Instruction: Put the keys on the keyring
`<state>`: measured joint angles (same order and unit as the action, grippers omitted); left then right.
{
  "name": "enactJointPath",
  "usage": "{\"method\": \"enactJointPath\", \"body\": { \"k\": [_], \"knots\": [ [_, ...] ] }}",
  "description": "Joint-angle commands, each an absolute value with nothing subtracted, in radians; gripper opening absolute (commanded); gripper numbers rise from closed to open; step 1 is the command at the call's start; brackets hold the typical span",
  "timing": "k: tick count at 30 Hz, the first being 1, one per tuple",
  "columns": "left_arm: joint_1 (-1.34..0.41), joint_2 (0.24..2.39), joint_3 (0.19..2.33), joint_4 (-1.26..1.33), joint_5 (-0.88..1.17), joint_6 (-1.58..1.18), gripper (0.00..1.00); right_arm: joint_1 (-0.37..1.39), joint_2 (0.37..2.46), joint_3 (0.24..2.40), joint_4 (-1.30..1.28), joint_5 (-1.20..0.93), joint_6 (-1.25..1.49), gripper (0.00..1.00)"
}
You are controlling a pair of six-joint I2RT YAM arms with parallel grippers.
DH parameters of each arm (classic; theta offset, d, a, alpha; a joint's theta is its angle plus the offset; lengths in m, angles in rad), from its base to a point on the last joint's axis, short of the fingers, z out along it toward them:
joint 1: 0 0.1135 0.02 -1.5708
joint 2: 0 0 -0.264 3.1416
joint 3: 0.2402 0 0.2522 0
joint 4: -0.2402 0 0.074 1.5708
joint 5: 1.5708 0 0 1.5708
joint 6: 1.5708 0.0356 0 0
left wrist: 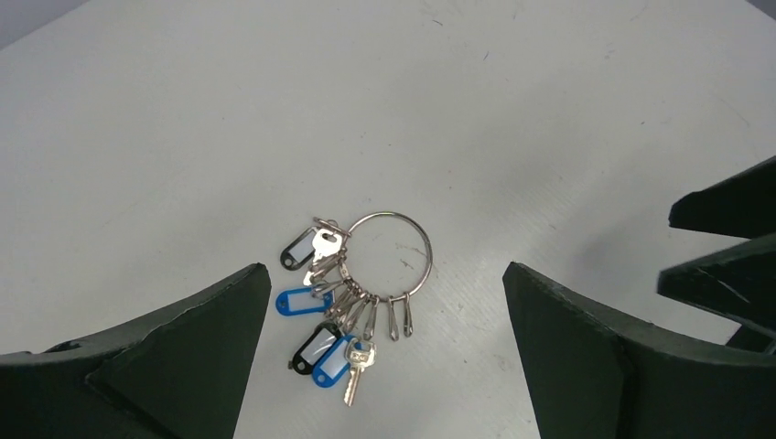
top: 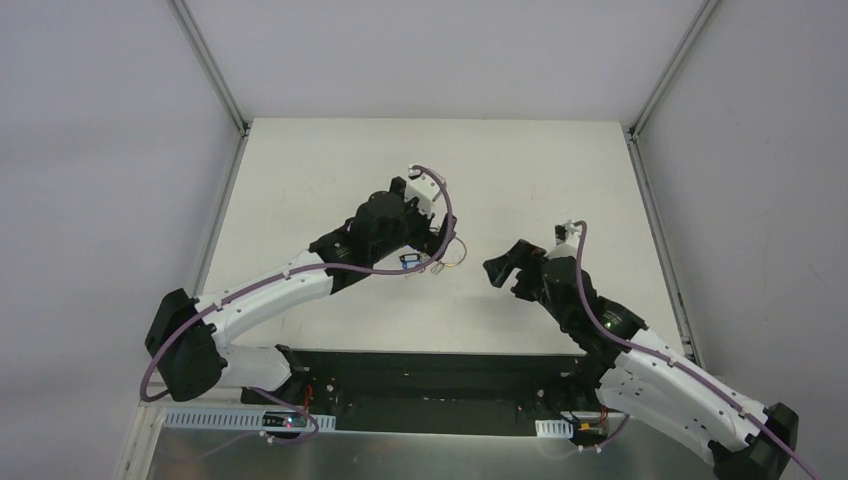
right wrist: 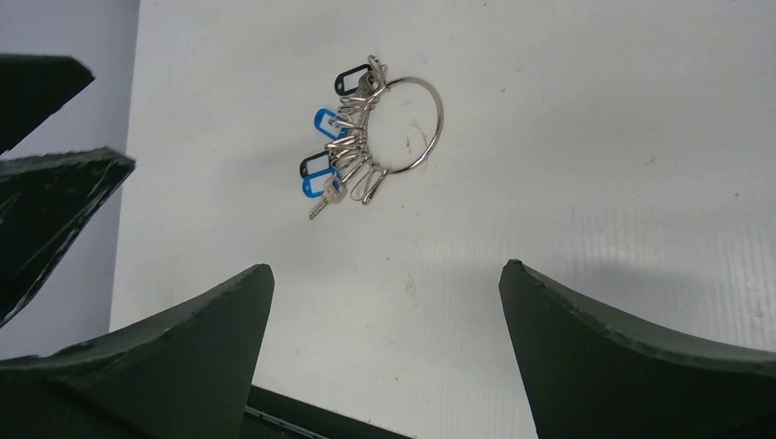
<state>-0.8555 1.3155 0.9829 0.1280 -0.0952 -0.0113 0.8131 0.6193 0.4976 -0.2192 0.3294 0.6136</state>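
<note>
**Top external view.**
- White table [top: 330, 170].
- Left gripper [top: 437, 250]: reaches to the table's middle. The jaw state is hard to read from here.
- Right gripper [top: 503, 272]: just to the right of the left one, and apart from it.
- Keys [top: 410, 261]: a small bunch with a blue spot, lying on the table beside the left gripper's tip. The ring itself is too small to make out.

**Left wrist view.**
- Left gripper [left wrist: 384, 270]: jaws spread wide and gripping nothing.
- Keyring [left wrist: 428, 261]: lies flat on the table between and just beyond the two dark fingers, touching neither.
- Keys [left wrist: 352, 370]: threaded on the ring and fanned out along its lower left arc.
- Plastic tags [left wrist: 302, 302]: two blue and two black, lying among the keys.
- The right gripper's dark fingertips enter at the right edge, well clear of the ring.

**Right wrist view.**
- Right gripper [right wrist: 386, 267]: jaws spread wide and empty.
- Keyring [right wrist: 442, 123]: flat on the table ahead of the fingers, apart from them.
- Keys [right wrist: 320, 203] and plastic tags [right wrist: 325, 121]: bunched on the ring's left side.
- The left gripper's fingers show at the left edge.
</note>
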Motion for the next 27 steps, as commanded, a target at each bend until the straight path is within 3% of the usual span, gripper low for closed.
{"method": "enactJointPath", "body": {
  "k": [1, 18, 27],
  "knots": [
    [-0.854, 1.236, 0.924, 0.070, -0.139, -0.129, 0.99, 0.807, 0.721, 0.605, -0.259, 0.439, 0.561, 0.99],
    [-0.853, 0.914, 0.781, -0.060, -0.348, -0.209, 0.99, 0.808, 0.981, 0.904, -0.406, 0.765, 0.537, 0.99],
    [-0.853, 0.850, 0.726, -0.065, -0.410, -0.198, 0.99, 0.809, 0.976, 0.933, -0.398, 0.719, 0.453, 0.99]
  ]
}}
